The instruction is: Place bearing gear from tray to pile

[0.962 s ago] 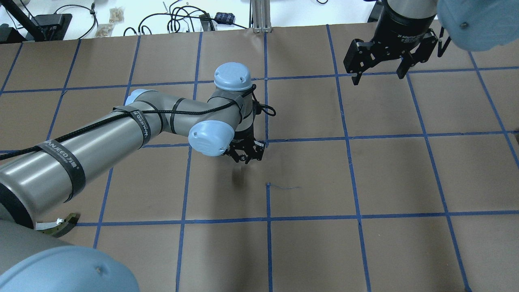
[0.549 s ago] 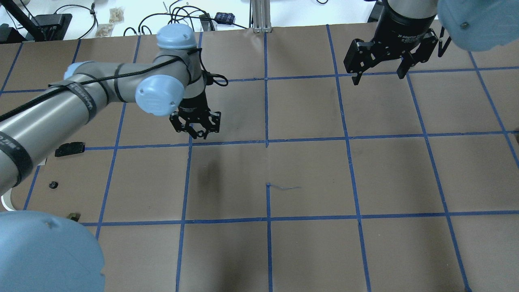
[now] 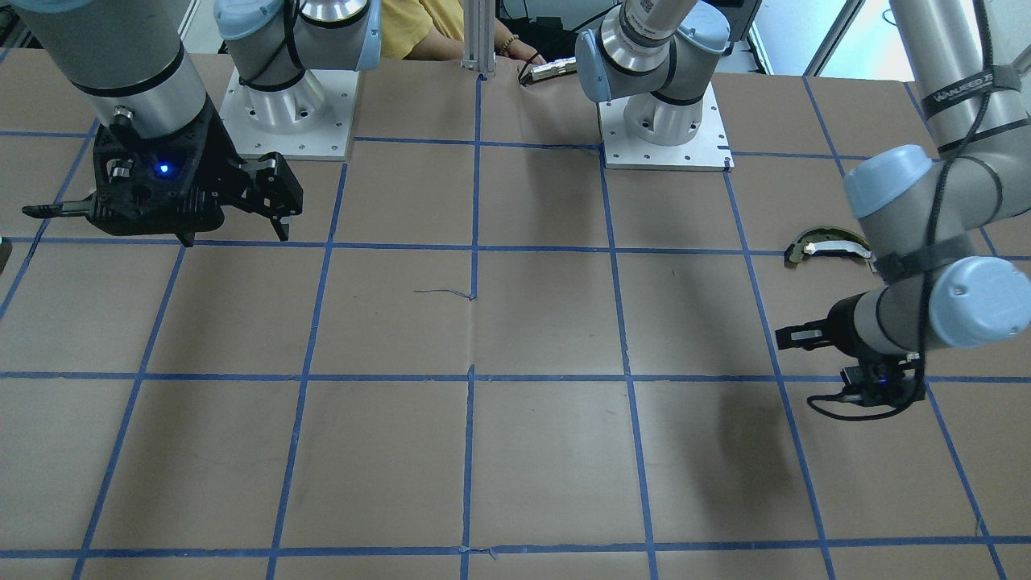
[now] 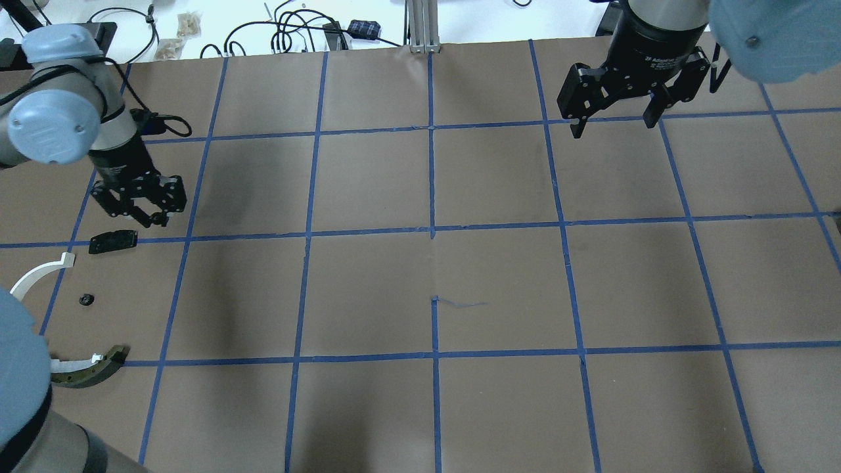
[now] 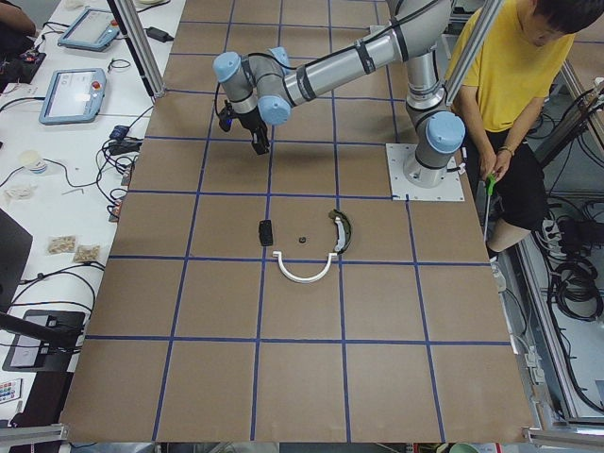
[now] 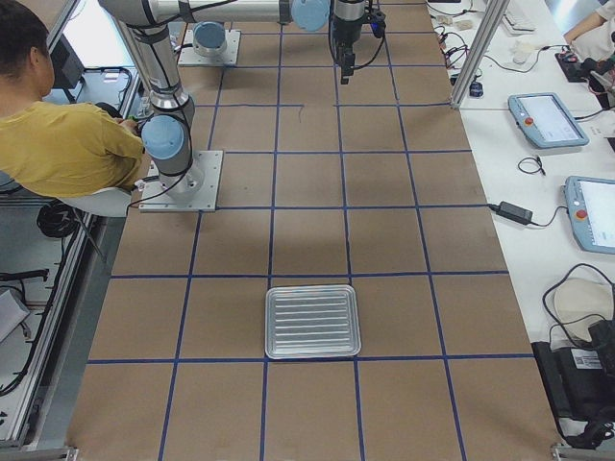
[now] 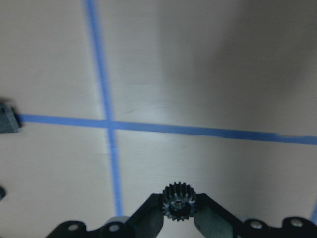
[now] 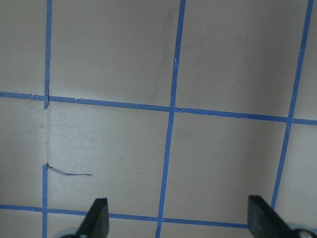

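My left gripper (image 7: 179, 218) is shut on a small dark bearing gear (image 7: 179, 202) and holds it above the table. In the overhead view the left gripper (image 4: 148, 217) hangs just beyond the pile. The pile holds a flat black plate (image 4: 113, 241), a white arc (image 4: 39, 272), a small black part (image 4: 86, 300) and a dark-and-cream curved piece (image 4: 89, 368). The metal tray (image 6: 312, 321) sits at the table's far right end and looks empty. My right gripper (image 4: 614, 126) is open and empty at the back right.
Blue tape lines grid the brown table top. Cables and small devices (image 4: 295, 29) lie beyond the far edge. A person in yellow (image 5: 514, 66) stands behind the robot bases. The curved piece also shows in the front view (image 3: 830, 244).
My left arm has swung from the table's middle to the far left with the gear in its jaws, and now hangs beside the pile. The right arm has not moved.
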